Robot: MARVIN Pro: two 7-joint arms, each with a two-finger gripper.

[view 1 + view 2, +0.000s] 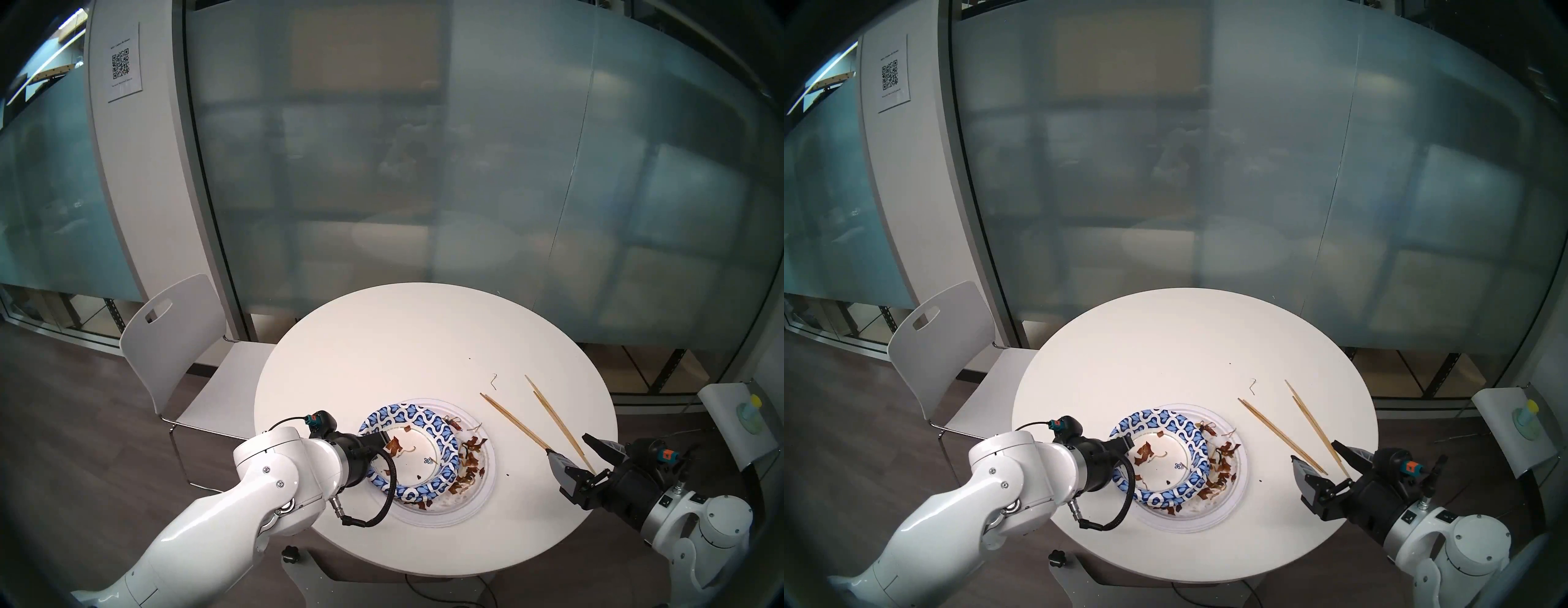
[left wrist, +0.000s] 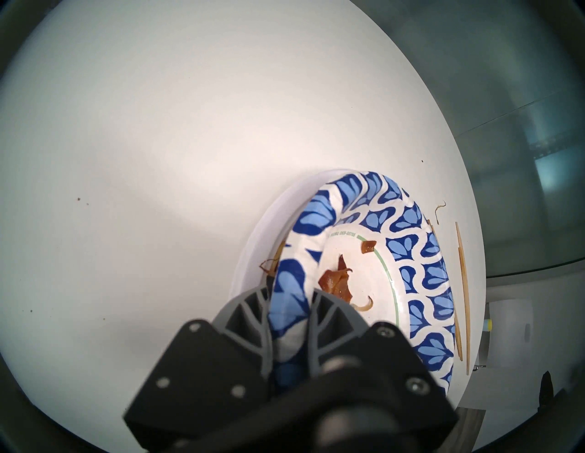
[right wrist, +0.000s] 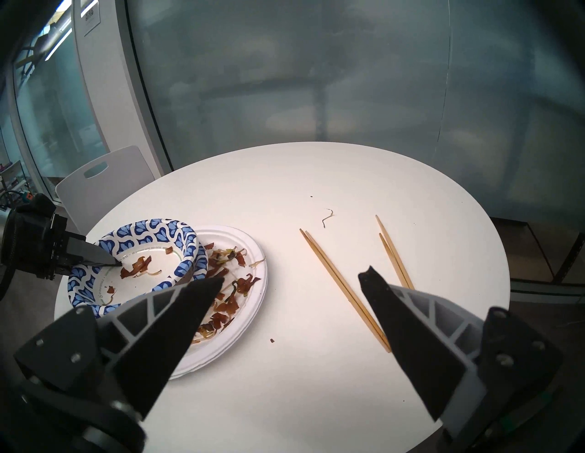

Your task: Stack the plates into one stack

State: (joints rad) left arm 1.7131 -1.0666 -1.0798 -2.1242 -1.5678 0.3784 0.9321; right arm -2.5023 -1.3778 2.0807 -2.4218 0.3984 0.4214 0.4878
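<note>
Frosted glass wall [image 1: 424, 170], round white table [image 1: 403, 339]

The left arm [image 1: 237, 501] reaches in from the near left edge, wrist angled downward. The left gripper [image 2: 289, 292] is clamped on the rim of a blue-patterned paper bowl [image 2: 411, 253], one finger [image 3: 91, 254] inside, one outside. The right arm [image 1: 695, 522] hangs at the right, and the right gripper [image 3: 291, 278] is spread wide, holding nothing.
</note>
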